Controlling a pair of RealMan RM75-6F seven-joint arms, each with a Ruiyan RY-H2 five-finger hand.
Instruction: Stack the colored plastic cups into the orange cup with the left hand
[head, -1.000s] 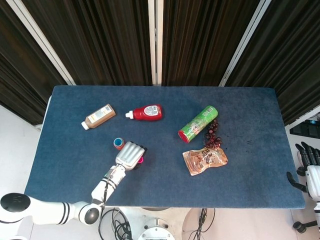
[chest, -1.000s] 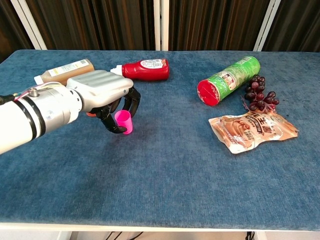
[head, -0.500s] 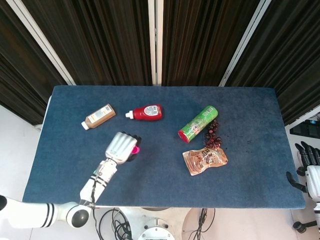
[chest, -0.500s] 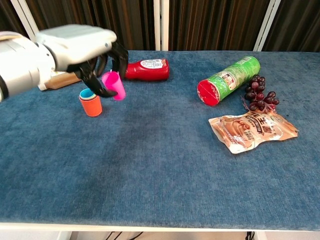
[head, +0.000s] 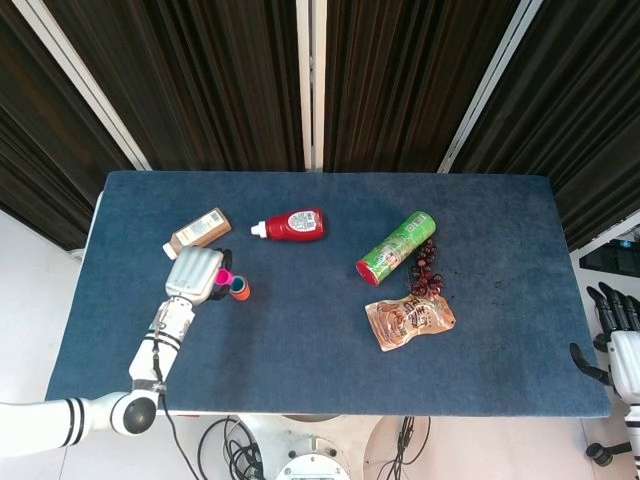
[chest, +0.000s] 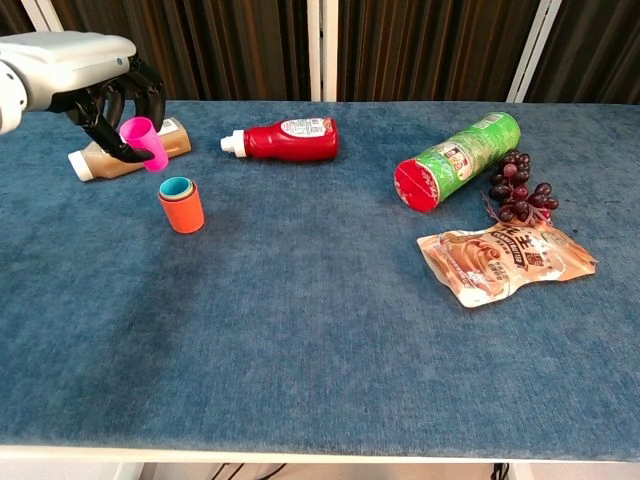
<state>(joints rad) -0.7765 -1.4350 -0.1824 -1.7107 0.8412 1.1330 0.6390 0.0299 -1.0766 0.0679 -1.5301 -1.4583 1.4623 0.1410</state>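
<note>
Cups are the whole business here: an orange cup (chest: 182, 212) stands upright on the blue desk (chest: 320, 330) with a teal cup (chest: 176, 187) already nested inside it, and a pink cup (chest: 146, 141) hangs in the air just up and to the left of them, tilted, pinched in the fingers of the left hand (chest: 95, 85). From the head view the left hand (head: 194, 275) sits beside the stack with the pink cup (head: 224, 277) poking out toward the orange cup (head: 240, 291). The right hand (head: 618, 335) waits off the right edge of the desk, holding nothing, fingers spread. What worries me is the tilt and the offset: the pink cup's mouth faces up and away, its base is not over the teal rim, and if it is let go from there I reckon it would strike the rim, bounce off or knock the light stack over toward the brown bottle (chest: 128, 148) lying just behind. A sideways brush from the fingers could topple the stack too. Compared with half a second ago, the hand has carried the pink cup further left and back, from just right of the stack to its left side, and a second ago the cup was much lower and nearer the front of the desk.
</note>
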